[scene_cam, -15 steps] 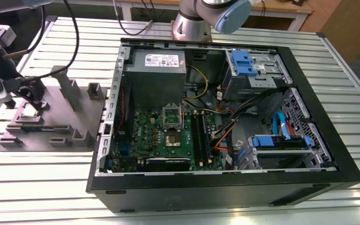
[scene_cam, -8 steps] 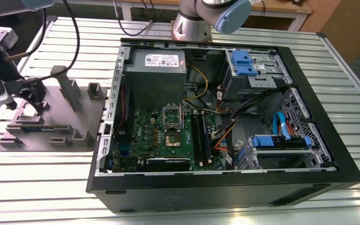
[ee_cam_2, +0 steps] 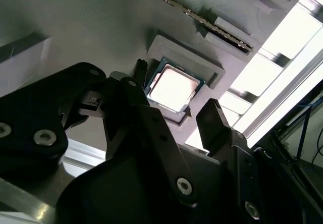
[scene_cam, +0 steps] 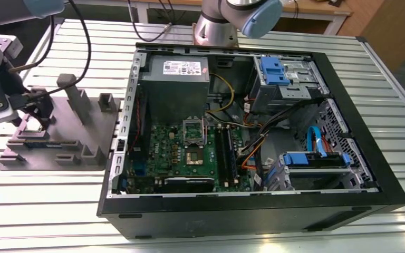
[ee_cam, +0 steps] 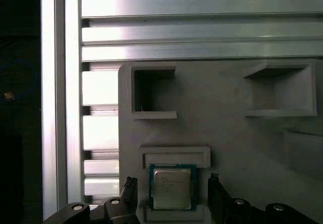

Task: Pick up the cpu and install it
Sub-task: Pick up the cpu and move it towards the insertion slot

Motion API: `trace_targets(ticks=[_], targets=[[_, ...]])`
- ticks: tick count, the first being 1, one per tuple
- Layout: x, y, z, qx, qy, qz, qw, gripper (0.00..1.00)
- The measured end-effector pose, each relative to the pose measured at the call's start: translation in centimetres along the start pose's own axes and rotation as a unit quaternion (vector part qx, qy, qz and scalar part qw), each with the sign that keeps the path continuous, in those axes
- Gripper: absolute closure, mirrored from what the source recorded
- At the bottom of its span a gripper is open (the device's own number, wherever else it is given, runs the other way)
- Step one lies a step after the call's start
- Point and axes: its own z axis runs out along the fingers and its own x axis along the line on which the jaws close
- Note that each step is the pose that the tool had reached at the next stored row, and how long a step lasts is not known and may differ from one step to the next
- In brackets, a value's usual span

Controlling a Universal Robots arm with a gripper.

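Gripper [ee_cam: 171,181] hovers over the grey tray [scene_cam: 83,132] at the exterior view's left, fingers [ee_cam: 217,196] spread either side of the cpu [ee_cam: 172,188] and apparently touching nothing. The cpu lies flat in its moulded recess, metal top upward, which likely keeps it square for a pinch. The open computer case [scene_cam: 259,211] stands just beside the tray, toward the exterior view's right.

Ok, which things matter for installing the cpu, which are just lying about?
Job: small silver square cpu; grey moulded tray holding it; open black hand astride it; green motherboard socket.
Lying about: grey power-supply box; blue drive brackets.
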Motion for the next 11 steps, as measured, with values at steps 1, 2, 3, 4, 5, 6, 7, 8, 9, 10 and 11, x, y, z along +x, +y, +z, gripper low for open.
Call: trace_targets(ticks=[1,2,3,4,5,6,7,8,9,10,11], targets=[[0.0,0.0,0.08,0.0,0.0,0.0,1.0,0.34],[0.0,-0.01,0.15,0.0,0.0,0.0,1.0,0.34],[0.0,-0.01,0.2,0.0,0.0001,0.0,1.0,0.34],[0.0,-0.01,0.26,-0.0001,0.0,0.0,1.0,0.34],[0.0,-0.01,0.31,-0.0001,0.0,0.0,1.0,0.34],[-0.01,-0.01,0.36,-0.0001,0.0,0.0,1.0,0.34],[-0.01,-0.01,0.42,-0.0001,0.0,0.0,1.0,0.34],[-0.01,-0.01,0.47,-0.0002,0.0,0.0,1.0,0.34],[-0.01,-0.02,0.51,-0.0001,0.0,0.0,1.0,0.34],[-0.01,-0.02,0.55,-0.0001,0.0,0.0,1.0,0.34],[-0.01,-0.02,0.58,-0.0001,0.0,0.0,1.0,0.34]])
